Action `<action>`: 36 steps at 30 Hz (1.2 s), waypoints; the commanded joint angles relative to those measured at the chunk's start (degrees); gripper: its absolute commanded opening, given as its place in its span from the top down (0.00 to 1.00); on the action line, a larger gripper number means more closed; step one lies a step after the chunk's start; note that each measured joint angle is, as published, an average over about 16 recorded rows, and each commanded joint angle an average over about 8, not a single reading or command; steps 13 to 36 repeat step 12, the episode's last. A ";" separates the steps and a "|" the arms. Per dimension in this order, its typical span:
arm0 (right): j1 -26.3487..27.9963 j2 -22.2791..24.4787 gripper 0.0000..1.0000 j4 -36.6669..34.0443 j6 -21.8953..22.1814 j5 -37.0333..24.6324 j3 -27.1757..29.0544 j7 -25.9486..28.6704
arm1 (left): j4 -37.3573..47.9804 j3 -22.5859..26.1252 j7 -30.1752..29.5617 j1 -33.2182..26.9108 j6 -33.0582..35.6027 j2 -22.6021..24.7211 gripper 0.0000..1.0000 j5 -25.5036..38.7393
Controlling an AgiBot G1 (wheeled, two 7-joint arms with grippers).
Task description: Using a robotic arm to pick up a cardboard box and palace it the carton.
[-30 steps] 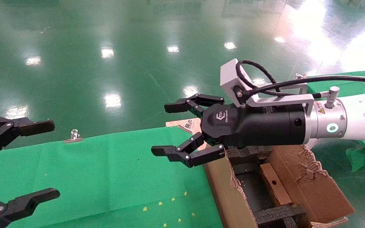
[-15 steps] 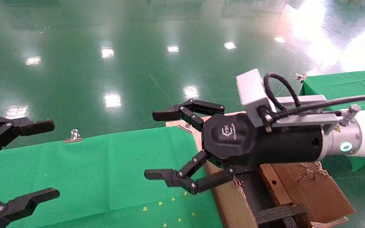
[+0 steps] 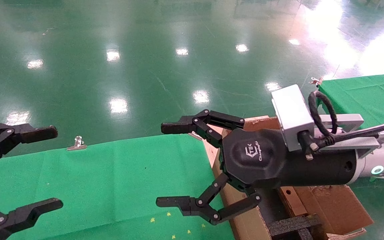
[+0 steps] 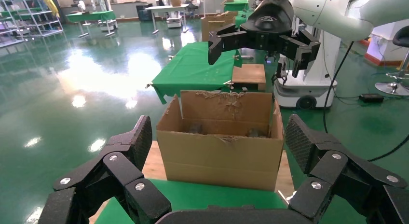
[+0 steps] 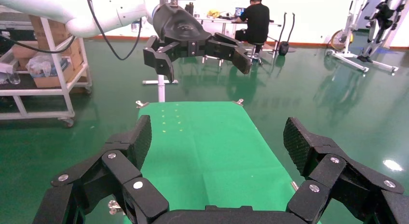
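While in the carton, cardboard box beneath right end effector.

Bare green cloth table fills the lower left and centre of the head view, open to any reach apart from a small metal clip at its far edge. The left gripper, fingers spread wide, sits at the lower left edge of the frame. At centre right, the right gripper, also spread wide, hangs over the table's corner and blocks the far side of the carton. The carton's mouth at lower right is narrowed by a tall torn flap, black foam inserts and the cardboard box between them.
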 commanded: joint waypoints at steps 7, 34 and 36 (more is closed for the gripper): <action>0.50 0.15 0.00 0.01 0.38 0.02 -0.76 0.17 | 0.00 0.00 0.00 0.00 0.00 0.00 0.00 0.00; 0.72 0.23 0.00 0.01 0.56 0.02 -1.08 0.25 | 0.00 0.00 0.00 0.00 0.00 0.00 0.00 0.00; 0.72 0.23 0.00 0.01 0.56 0.02 -1.08 0.25 | 0.00 0.00 0.00 0.00 0.00 0.00 0.00 0.00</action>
